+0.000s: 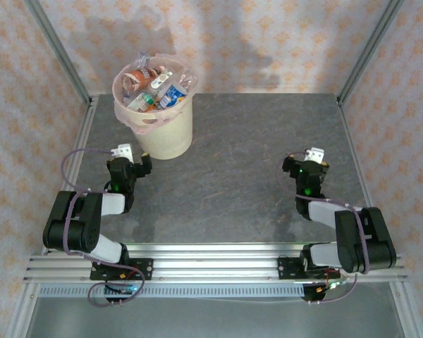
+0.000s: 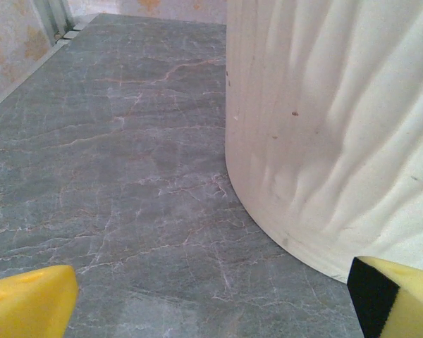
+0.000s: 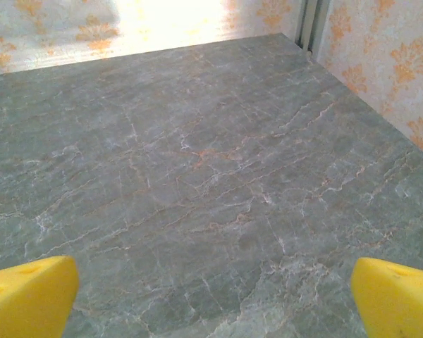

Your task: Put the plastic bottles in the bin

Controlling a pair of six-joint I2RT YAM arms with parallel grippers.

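The cream bin (image 1: 163, 127) with its pink bag stands at the table's back left, and several plastic bottles (image 1: 155, 90) with red, orange and blue labels are piled inside it. My left gripper (image 1: 132, 156) hovers just left of the bin's base, open and holding nothing. In the left wrist view the bin's ribbed wall (image 2: 331, 134) rises close on the right, past my yellow fingertips (image 2: 28, 299). My right gripper (image 1: 313, 158) sits at the right side of the table, open over bare stone, its yellow pads (image 3: 398, 296) wide apart.
The grey marble table (image 1: 247, 162) is walled by patterned panels and metal posts on the left, right and back. An aluminium rail (image 1: 211, 264) carrying both arm bases runs along the near edge.
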